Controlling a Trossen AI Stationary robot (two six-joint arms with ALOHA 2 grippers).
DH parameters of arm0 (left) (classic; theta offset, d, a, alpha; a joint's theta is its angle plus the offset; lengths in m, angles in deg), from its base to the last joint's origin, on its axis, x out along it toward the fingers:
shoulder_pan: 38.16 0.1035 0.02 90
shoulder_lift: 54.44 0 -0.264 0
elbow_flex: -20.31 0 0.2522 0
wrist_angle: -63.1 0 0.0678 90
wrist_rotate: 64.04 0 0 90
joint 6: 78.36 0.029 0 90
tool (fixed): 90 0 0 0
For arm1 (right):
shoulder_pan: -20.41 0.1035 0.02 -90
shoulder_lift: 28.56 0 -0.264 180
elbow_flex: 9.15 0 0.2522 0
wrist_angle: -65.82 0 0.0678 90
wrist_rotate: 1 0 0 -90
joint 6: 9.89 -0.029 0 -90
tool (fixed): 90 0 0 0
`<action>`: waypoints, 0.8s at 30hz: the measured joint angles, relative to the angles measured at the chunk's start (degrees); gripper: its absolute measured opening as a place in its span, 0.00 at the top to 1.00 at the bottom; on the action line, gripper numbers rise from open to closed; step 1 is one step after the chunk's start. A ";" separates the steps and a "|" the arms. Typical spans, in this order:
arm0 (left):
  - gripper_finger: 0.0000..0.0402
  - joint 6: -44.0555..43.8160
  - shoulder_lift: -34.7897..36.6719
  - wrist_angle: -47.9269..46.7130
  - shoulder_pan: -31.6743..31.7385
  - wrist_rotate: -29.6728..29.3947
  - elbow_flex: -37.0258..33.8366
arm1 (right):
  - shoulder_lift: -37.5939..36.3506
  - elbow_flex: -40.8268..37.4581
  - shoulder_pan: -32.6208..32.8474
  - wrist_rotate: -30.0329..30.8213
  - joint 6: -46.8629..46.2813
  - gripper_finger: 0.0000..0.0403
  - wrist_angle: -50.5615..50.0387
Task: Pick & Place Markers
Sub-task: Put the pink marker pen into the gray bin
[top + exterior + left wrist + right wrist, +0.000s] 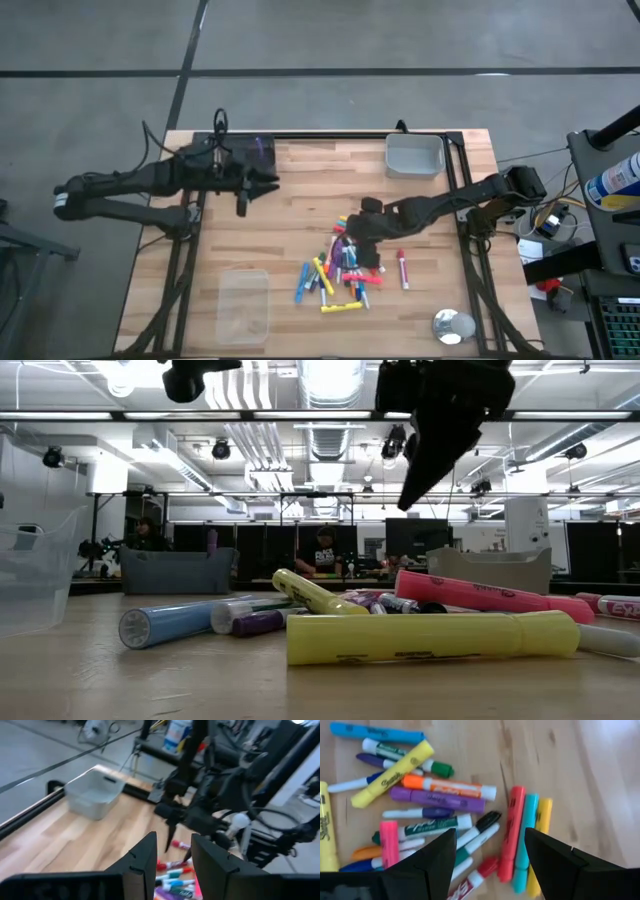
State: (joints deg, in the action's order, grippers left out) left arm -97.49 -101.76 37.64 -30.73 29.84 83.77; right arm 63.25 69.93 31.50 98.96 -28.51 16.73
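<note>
The markers (340, 272) lie in a loose pile on the wooden table, right of its middle; caps and barrels are yellow, pink, blue, purple, orange and green (440, 800). One red-capped marker (403, 268) lies apart to the right of the pile. My right gripper (490, 837) hangs open above the pile's far-right part, slanting down, and touches nothing (425, 470). My left gripper (270, 185) is raised over the table's far left, pointing about level toward the right, open with nothing between its fingers (172, 847).
A grey bin (414, 155) stands at the far right of the table. A clear plastic container (243, 305) sits near the front left. A small round shiny object (453, 326) lies at the front right. Bare wood lies between the pile and the bin.
</note>
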 joint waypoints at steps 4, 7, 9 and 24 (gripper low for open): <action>0.72 0.67 -0.34 7.11 -2.40 -0.03 -3.18 | 0.00 0.00 0.82 -0.01 -7.81 0.43 -3.46; 0.72 2.36 -0.31 11.80 -3.75 -0.05 -5.29 | 0.00 0.00 1.47 -0.01 -16.30 0.44 -6.37; 0.72 3.37 -0.31 14.28 -4.29 -0.05 -6.17 | 0.00 0.00 2.06 -0.42 -22.46 0.44 -8.56; 0.72 11.76 -3.10 23.39 -4.61 -0.09 -9.64 | 0.00 0.00 9.65 -5.45 -55.86 0.44 -17.28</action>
State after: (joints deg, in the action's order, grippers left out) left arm -85.73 -104.86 61.03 -35.34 29.75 74.13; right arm 63.25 69.93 41.14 93.51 -84.36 -0.55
